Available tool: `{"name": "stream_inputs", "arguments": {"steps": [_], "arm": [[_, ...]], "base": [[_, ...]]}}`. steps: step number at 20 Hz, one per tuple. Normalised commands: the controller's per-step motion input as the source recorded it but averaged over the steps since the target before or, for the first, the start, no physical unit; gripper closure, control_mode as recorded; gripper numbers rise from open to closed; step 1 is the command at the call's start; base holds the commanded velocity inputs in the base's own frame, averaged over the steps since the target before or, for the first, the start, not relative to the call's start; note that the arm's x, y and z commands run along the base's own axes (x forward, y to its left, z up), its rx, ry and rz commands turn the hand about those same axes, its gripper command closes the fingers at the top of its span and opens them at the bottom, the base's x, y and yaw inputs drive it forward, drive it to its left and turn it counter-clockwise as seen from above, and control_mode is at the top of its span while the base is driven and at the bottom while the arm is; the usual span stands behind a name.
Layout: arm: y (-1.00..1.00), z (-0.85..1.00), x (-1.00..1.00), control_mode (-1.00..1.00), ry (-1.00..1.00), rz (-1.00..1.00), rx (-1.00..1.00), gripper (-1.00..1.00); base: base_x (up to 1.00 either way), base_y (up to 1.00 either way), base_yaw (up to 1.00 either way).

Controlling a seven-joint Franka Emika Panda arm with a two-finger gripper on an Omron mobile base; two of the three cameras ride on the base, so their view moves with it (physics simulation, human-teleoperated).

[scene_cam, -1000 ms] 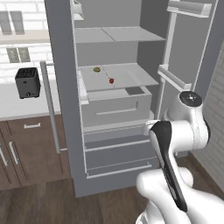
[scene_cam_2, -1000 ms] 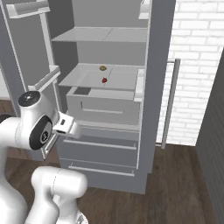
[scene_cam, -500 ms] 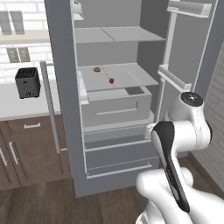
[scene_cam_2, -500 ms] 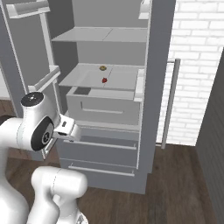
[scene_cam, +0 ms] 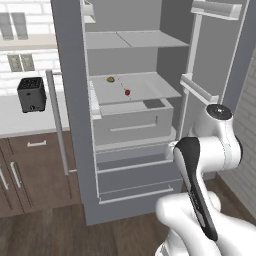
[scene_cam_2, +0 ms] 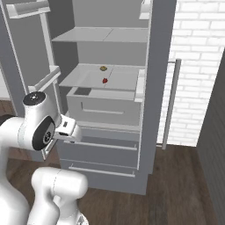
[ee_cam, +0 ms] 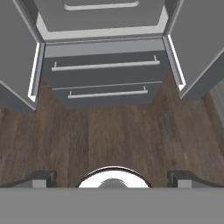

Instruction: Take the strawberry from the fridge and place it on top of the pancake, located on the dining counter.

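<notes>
The fridge (scene_cam: pixel 70 125) stands open in front of me, its doors swung out to both sides. On its middle pale shelf lies the tiny red strawberry (scene_cam: pixel 127 92) (scene_cam_2: pixel 104 80), and a small flat yellowish-brown item (scene_cam: pixel 110 79) lies behind it. My gripper (scene_cam_2: pixel 72 132) hangs low in front of the fridge, well below that shelf. It points down at the wood floor and the two lower drawers (ee_cam: pixel 105 65). In the hand view the gripper (ee_cam: pixel 113 177) is open, with its fingertips (ee_cam: pixel 43 177) far apart and nothing between them. The pancake and the dining counter are out of view.
A black toaster (scene_cam: pixel 31 93) sits on the wall counter left of the fridge, above dark cabinets (scene_cam: pixel 35 170). A white brick wall (scene_cam_2: pixel 197 66) lies to the right. The open door's long bar handle (scene_cam_2: pixel 171 101) juts out on that side.
The arm has shifted only slightly. The strawberry and the other item on the shelf have not moved, and the gripper stays open.
</notes>
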Motion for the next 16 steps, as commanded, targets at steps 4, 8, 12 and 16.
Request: {"name": "stream_inputs", "arguments": {"steps": [4, 8, 12, 16], "arm": [[0.0, 0.0, 0.0, -1.0, 0.0, 0.0, 0.0, -1.0], [0.0, 0.0, 0.0, 1.0, 0.0, 0.0, 0.0, -1.0], [0.0, 0.0, 0.0, 1.0, 0.0, 0.0, 0.0, -1.0], [0.0, 0.0, 0.0, 1.0, 0.0, 0.0, 0.0, -1.0]], "base": [[0.0, 0.0, 0.0], [0.09, 0.0, 0.0], [0.57, 0.0, 0.0], [0.87, 0.05, -0.01]]}}
